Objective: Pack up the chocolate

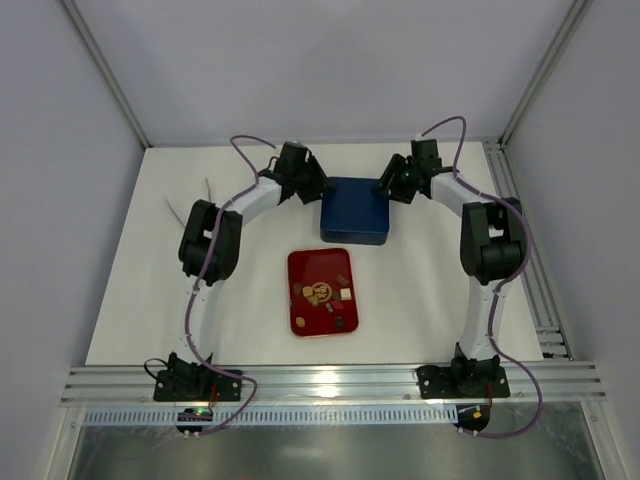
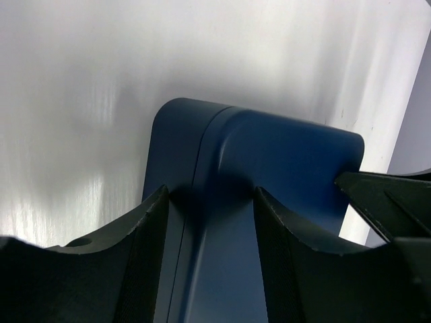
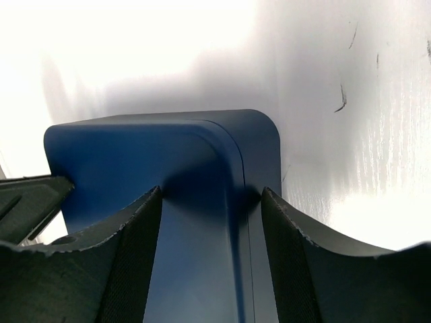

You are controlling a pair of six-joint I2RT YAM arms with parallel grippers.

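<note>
A red tray (image 1: 300, 262) sits in the middle of the white table (image 1: 430, 290). The chocolate (image 1: 322, 293) is in the tray: a few little brown, tan and cream bits lying close together. One round bit has marks on top, but they are too small to read.

Just behind the tray is a dark blue box (image 1: 353, 210) with its lid on. Both arms bend in toward it from the two sides. The left gripper (image 1: 307, 187) is at the box's back left corner. Its two fingers (image 2: 145, 235) are spread apart, and the line where the lid meets the box shows between them. The right gripper (image 1: 392, 185) is at the back right corner, its fingers (image 3: 289, 235) spread apart the same way.
</note>
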